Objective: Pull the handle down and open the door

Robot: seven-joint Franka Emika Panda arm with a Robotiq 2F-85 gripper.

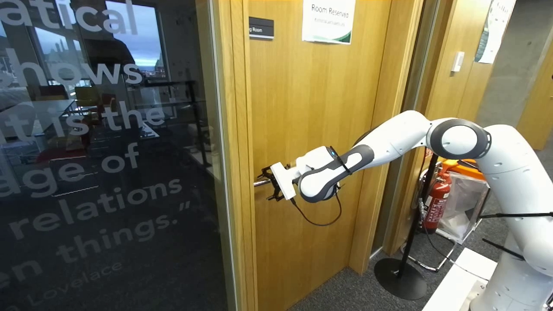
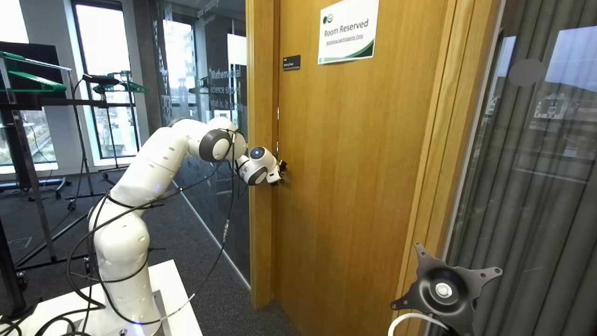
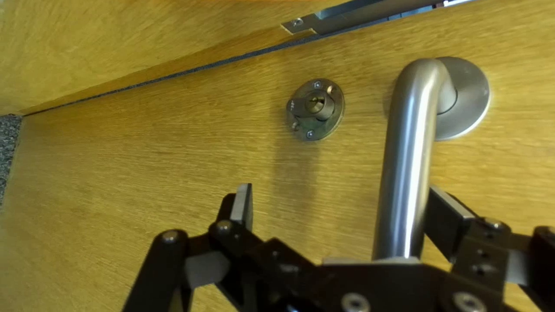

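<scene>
"What is that big surface?"

"A honey-coloured wooden door (image 1: pixel 315 99), upright in its frame (image 1: pixel 235 129), with a small dark plaque (image 1: pixel 262 28) and a white 'Room Reserved' notice (image 1: pixel 328 21) near the top. Grey carpet (image 1: pixel 341 293) meets its foot."

"And the room to either side?"

"A dark glass panel (image 1: pixel 185 242) with white lettering on the plaque side; past the far jamb, in an exterior view, a pleated grey curtain (image 2: pixel 536 196). Tall windows (image 2: pixel 105 46) stand further off, near a rack (image 2: pixel 33 186) hung with green hangers (image 2: pixel 56 86)."

"Where's the handle (image 3: pixel 405 173), then?"

"On the door near its edge, a silver bar just beside a round lock (image 3: pixel 315 108). The gripper (image 3: pixel 342 203) is spread wide, the bar between its fingers (image 3: pixel 448 221) and much closer to one of them; whether they touch, I can't tell."

"Anything in the way?"

"The arm (image 1: pixel 397 131) reaches across the door from a white counter (image 2: pixel 170 284), and the gripper hides part of the handle in an exterior view. A black post (image 1: pixel 409 244) with a round base stands by the frame, near a red fire extinguisher (image 1: pixel 438 203) and a clear bag (image 1: pixel 462 207)."

"And that dark shape low down?"

"A four-armed black bracket (image 2: pixel 422 298), overlapping the frame and curtain in an exterior view, a white cable (image 2: pixel 413 315) curving below it."
</scene>
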